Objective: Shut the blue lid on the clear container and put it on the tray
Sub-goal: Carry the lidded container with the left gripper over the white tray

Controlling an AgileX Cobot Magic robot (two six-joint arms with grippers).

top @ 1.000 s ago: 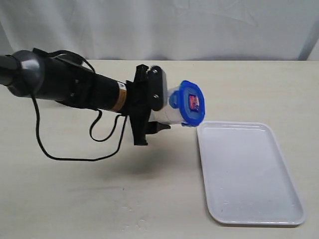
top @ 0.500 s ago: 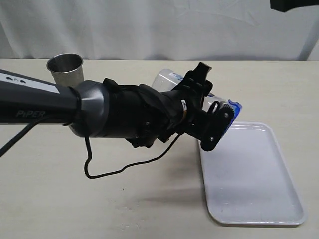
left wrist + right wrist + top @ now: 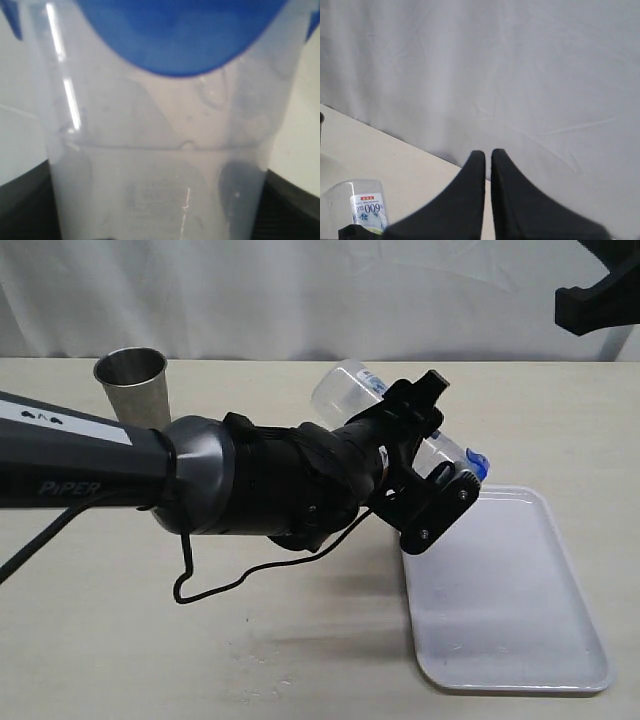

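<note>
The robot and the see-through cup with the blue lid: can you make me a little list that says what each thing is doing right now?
left gripper: clamped around the clear container, holding it in the air
clear container: tipped over, lid end pointing down toward the tray
blue lid: on the container, mostly hidden behind the gripper
tray: flat on the table, nothing on it yet
steel cup: standing upright at the back of the table
right gripper: shut, holding nothing, raised up high

You see the clear container (image 3: 345,390), blue lid (image 3: 476,462) on, tilted over the white tray's (image 3: 510,620) far-left corner.
</note>
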